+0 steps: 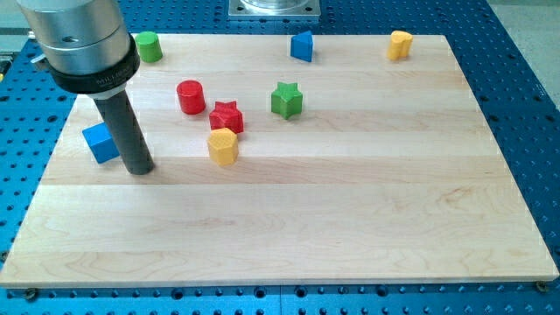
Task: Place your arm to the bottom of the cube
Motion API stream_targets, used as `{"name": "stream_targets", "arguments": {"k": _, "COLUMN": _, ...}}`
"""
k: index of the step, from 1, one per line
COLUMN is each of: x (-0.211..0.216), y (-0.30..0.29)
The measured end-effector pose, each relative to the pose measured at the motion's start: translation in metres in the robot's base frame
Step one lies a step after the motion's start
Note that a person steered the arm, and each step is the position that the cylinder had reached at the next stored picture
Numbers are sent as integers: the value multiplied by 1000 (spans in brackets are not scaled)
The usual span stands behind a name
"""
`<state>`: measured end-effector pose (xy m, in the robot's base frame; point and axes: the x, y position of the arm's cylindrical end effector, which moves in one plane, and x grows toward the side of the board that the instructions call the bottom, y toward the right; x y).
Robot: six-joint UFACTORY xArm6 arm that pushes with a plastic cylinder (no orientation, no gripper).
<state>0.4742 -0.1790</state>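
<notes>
At the left side of the board: my tip stood on the wood just right of the blue cube, a shade nearer than it, with the rod's shaft close against the cube's right face; whether they touched could not be told.
Task's thing: the blue cube sat near the left edge of the wooden board, about mid-depth, one corner turned toward the camera.
Claw state: none on this arm, only a plain dark rod, so nothing spread, nothing pressed, nothing pinched.
Standing of the job: by my reckoning not yet done, since the tip was beside the cube and not squarely on its near side.
Main risk: a straight cut left toward the spot could have clipped the cube's near right corner and shoved it toward the board's left edge, perhaps off it.
Cause: the gap looked slim, and the rod is thick against so small a block.
Safer line, as a judgement: draw nearer first, then slide left.
Second risk: the yellow block lay to the right, with the red star and red cylinder farther off; a swing right could have knocked them.
Far blocks: green cylinder, green star, blue block and far yellow block were well apart, no threat.
</notes>
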Motion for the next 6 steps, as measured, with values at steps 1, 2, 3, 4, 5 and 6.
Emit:
{"name": "stream_targets", "arguments": {"k": 1, "x": 0, "y": 0}}
{"name": "stream_targets", "arguments": {"k": 2, "x": 0, "y": 2}}
{"name": "stream_targets", "arguments": {"k": 3, "x": 0, "y": 2}}
{"name": "stream_targets", "arguments": {"k": 4, "x": 0, "y": 3}}
{"name": "stream_targets", "arguments": {"k": 5, "x": 5, "y": 3}}
{"name": "stream_targets", "arguments": {"k": 6, "x": 7, "y": 3}}
